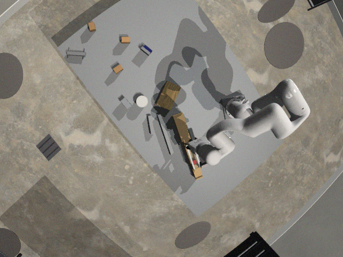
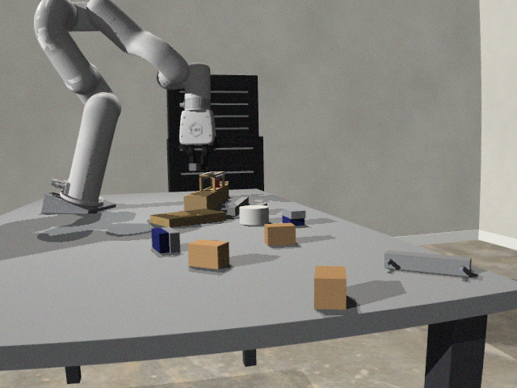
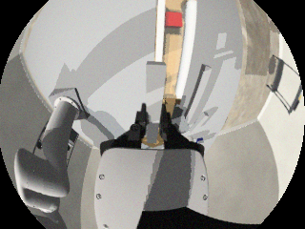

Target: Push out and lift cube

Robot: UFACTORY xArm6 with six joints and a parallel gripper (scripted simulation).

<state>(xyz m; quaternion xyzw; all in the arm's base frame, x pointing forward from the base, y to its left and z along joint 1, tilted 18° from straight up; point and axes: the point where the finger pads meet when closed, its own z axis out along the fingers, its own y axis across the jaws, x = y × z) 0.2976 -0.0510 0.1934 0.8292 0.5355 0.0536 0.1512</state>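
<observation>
Start at the worktop's point(image 1: 235, 176) corner farthest from the arm's base, where you see a grey rail point(image 1: 75, 52) on small feet and a matte tan box point(image 1: 91, 26). Moving right, two more tan boxes point(image 1: 125, 39) point(image 1: 117, 68), a blue-and-white block point(image 1: 145, 48), a small grey block point(image 1: 124, 101) and a smooth white cylinder point(image 1: 141, 101) stand apart from one another.

Next come two thin dark rods point(image 1: 163, 134), then a flat wood-grain slab point(image 1: 168, 95) and a longer wooden block point(image 1: 181, 127).

Your channel point(image 1: 189, 155) begins at that block's end. It has a wooden floor between pale upright walls, and its long axis runs at a slant to the worktop's long edges. Its far end, with a tan ledge point(image 1: 198, 173), points at the short edge away from the boxes. The red cube point(image 1: 194, 161) sits inside, nearer the ledge end.

The gripper point(image 2: 195, 160) hangs above the channel's other end, pointing down. Its jaws are clamped on a small grey bar point(image 3: 154, 79), which lines up with the channel in the wrist view. The glossy white arm point(image 1: 260, 119) rises from the long edge behind.
</observation>
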